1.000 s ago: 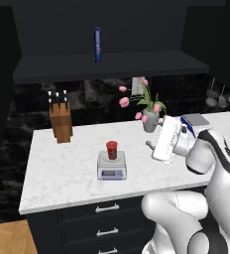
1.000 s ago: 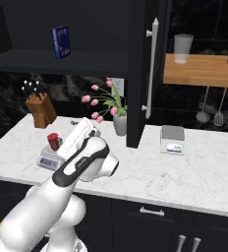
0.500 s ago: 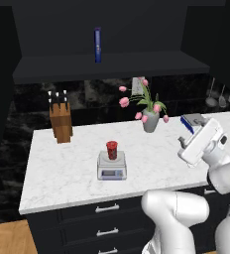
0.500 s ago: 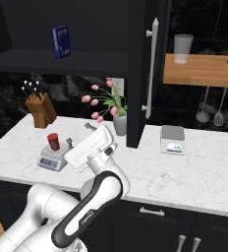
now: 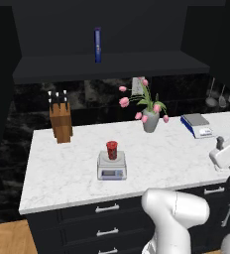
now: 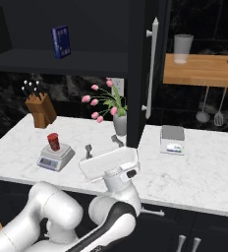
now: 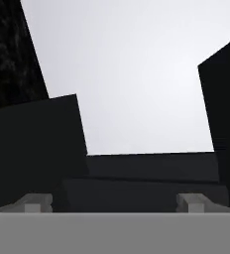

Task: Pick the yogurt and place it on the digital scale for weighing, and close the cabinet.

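Observation:
The yogurt [image 5: 111,149] [image 6: 53,141], a small red cup, stands upright on the silver digital scale [image 5: 111,167] [image 6: 55,158] at the middle left of the white counter. My gripper [image 6: 102,146] [image 7: 115,202] is open and holds nothing. It hovers over the counter's front edge, well to the right of the scale, and points up. The black cabinet [image 5: 102,64] above the counter is open. Its right door [image 6: 138,74] stands out edge-on, with a long silver handle [image 6: 153,69], just behind and above my hand.
A tall blue box [image 5: 97,44] stands on the cabinet shelf. On the counter are a knife block [image 5: 61,121], a vase of pink flowers [image 5: 149,119] and a flat blue-based scale [image 5: 197,124]. Right of the door, a wooden shelf [image 6: 199,74] carries a glass, with utensils hanging below.
The arm has swung right, away from the scale, and the hand has turned upward near the open door. The jaws stayed open. The yogurt has not moved from the scale.

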